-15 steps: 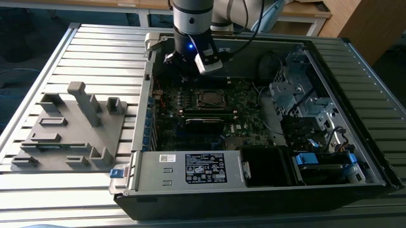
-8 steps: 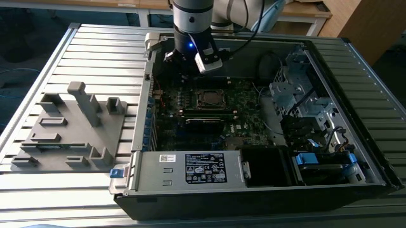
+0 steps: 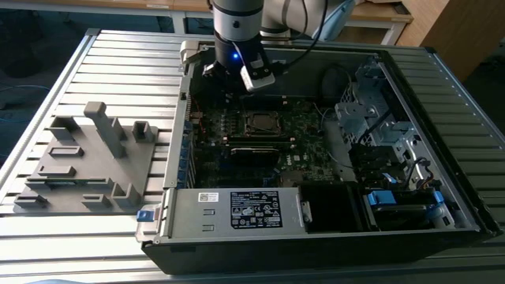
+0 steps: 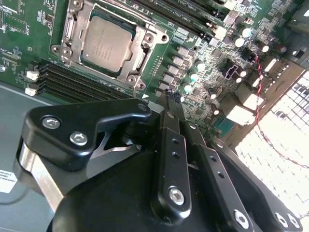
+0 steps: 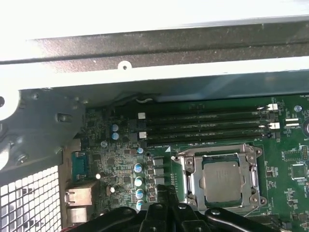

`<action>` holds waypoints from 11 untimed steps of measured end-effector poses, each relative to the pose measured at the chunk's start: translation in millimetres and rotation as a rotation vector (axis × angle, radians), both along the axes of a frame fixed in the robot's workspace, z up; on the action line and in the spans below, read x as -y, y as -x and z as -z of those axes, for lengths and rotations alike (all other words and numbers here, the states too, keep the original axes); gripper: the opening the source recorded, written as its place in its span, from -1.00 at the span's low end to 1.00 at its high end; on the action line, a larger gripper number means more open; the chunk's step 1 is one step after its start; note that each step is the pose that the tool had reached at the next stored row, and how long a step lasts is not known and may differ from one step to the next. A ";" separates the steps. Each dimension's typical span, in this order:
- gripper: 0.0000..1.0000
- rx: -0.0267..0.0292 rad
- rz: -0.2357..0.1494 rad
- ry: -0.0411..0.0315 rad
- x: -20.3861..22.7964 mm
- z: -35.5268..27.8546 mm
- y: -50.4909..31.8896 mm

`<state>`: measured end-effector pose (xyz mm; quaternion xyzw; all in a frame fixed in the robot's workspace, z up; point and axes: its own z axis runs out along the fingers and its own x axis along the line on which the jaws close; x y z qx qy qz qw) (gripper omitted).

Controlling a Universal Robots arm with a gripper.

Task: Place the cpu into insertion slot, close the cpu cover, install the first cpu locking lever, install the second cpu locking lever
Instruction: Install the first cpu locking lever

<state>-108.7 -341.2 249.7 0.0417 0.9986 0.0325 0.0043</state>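
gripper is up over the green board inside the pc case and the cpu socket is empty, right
No: the insertion slot is not empty. The cpu sits in it, as both wrist views show. The gripper is over the green board inside the case, as you say.

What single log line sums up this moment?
cpu: seated in insertion slot | cpu cover: down around cpu | claw: shut, empty, above board beside slot
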 end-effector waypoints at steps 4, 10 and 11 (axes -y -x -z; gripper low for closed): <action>-0.80 0.0016 0.000 -0.0001 0.0 -2.8 0.1; -0.80 0.0032 0.000 -0.0009 -0.3 -4.3 0.8; -0.80 0.0031 0.000 -0.0011 -0.5 -4.4 1.1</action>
